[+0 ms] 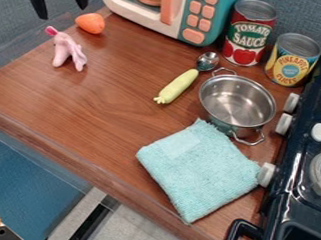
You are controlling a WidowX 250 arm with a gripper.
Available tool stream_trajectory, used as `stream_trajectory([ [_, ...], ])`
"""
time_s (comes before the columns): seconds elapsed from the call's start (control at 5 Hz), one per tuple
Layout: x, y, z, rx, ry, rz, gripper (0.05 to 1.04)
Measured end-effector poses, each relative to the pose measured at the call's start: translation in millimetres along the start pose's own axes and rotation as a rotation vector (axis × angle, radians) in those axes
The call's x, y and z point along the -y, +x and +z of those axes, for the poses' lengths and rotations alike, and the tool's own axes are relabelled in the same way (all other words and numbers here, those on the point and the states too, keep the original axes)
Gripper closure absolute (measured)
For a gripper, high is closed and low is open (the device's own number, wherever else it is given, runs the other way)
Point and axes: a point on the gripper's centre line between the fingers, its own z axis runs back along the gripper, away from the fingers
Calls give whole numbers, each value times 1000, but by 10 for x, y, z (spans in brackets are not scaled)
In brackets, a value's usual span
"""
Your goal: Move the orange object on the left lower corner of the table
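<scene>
At the upper left, the black gripper [60, 3] hangs at the top edge of the view with its two fingers spread apart and nothing between them. The orange object [90, 23], small and rounded, lies on the wooden table [123, 123] near its back left edge, in front of the toy microwave's left side. It is a little below and to the right of the gripper, not touching it.
A pink toy [68, 51] lies just in front of the orange object. The microwave [184, 33] and two cans [249, 33] stand behind. A yellow-handled spoon [177, 86], metal pot [237, 101] and blue cloth [198, 168] occupy the middle and right, beside the stove [297, 183].
</scene>
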Motion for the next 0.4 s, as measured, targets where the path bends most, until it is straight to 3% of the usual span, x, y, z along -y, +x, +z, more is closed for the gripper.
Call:
stream_trajectory([
  [0.2,-22,-33,-114,-28,19,4,83],
  [0.4,19,31,-129,-13,14,16,83],
])
